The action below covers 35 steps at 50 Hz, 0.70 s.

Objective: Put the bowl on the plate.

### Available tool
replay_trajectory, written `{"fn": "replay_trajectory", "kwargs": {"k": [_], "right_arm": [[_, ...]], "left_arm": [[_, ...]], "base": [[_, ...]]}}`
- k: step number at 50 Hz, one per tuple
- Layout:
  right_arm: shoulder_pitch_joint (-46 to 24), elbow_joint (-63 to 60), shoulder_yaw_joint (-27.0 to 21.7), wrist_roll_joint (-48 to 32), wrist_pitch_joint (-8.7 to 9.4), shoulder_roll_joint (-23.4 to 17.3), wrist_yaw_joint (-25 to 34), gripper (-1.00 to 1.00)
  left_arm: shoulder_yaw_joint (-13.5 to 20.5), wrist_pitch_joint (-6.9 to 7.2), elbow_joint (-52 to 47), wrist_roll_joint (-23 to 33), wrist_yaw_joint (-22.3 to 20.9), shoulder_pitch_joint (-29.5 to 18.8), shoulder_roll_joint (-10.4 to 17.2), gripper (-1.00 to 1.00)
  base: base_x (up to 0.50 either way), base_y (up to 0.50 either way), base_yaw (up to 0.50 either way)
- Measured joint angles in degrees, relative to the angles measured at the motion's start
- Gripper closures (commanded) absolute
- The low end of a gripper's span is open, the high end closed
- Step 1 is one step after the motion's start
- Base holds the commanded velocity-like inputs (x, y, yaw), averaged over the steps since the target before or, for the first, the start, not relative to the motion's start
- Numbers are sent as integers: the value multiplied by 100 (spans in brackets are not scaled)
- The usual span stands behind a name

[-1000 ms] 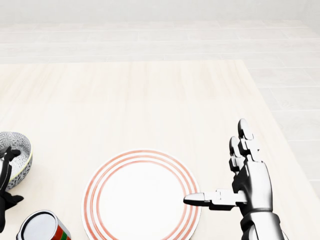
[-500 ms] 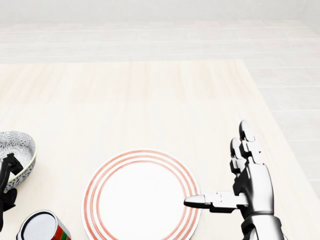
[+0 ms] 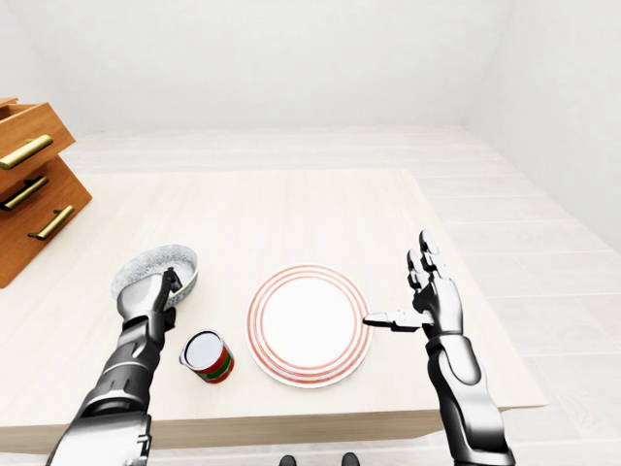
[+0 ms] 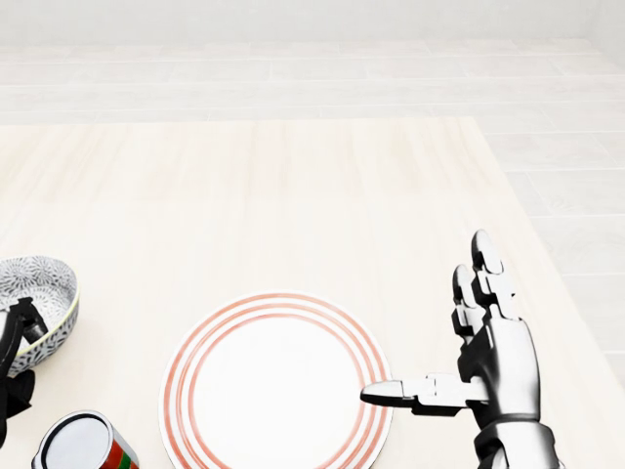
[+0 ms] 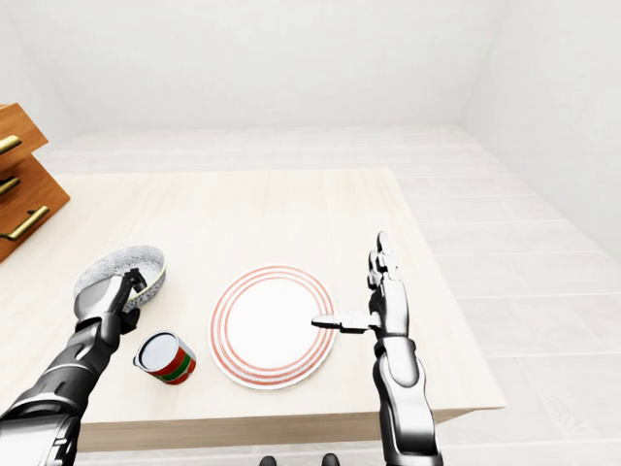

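A grey patterned bowl [image 3: 152, 264] with a pale yellow rim hangs tilted at the left of the table. My left hand [image 3: 167, 290] is shut on its near rim, thumb inside the bowl. In the head view only the dark edge of that hand [image 4: 18, 332] shows below the bowl [image 4: 37, 289]. The white plate [image 4: 273, 383] with red rings lies flat to the bowl's right, with nothing on it. My right hand [image 4: 422, 318] stands open just right of the plate, fingers up, thumb pointing at the plate's rim.
A tin can [image 3: 207, 355] with a red and green label stands between the bowl and the plate, near the table's near edge. A wooden drawer unit [image 3: 29, 184] with brass handles sits at the far left. The table's right edge [image 3: 456, 252] is close to my right hand.
The bowl has shifted a little to the right in the head view, carried by my left hand. The right hand has barely moved.
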Motion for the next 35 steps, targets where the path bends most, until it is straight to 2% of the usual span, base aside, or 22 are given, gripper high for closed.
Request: {"fn": "replay_trajectory", "kwargs": {"k": [23,35], "right_arm": [[-25,-90,1,-13,0,-3,15,-100],[12,-80,12,-23,0,10,6,-100]], "left_arm": [[-15,1,-260,-15,-185,-68,93,100],[126,0,-985,-36,-448,142,96,100]], "base": [[0,0,0],[0,0,0]]}}
